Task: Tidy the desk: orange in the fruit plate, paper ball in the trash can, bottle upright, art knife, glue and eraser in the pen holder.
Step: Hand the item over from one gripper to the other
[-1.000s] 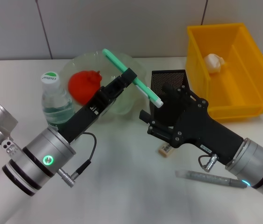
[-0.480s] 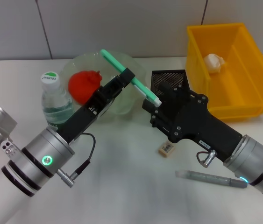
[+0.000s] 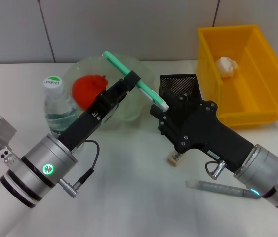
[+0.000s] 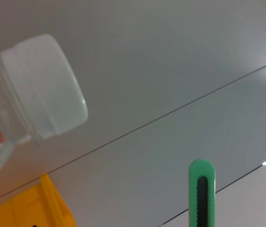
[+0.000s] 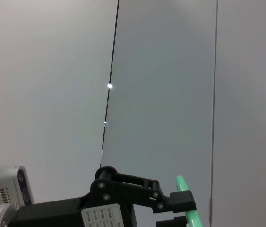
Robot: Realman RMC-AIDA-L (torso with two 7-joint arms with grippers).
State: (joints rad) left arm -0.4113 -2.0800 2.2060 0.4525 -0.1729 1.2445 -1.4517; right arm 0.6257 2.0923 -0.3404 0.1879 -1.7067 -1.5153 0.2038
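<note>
Right gripper has crept toward 11 o'clock, up to the knife tip; finger state unclear. Left gripper pinches the knife mid-body. Handover step: right must clamp the tip end before left releases, then the holder.

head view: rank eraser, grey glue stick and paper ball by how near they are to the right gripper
From the right gripper:
1. eraser, on the table just below it
2. grey glue stick, near the front edge, on the right
3. paper ball, in the yellow bin, far right

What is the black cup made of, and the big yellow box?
The black pen holder looks like metal mesh: tiny holes cover its wall. The yellow box looks like hard plastic, smooth and slightly shiny, with thick molded rims. Neither is certain from looks alone.
</note>
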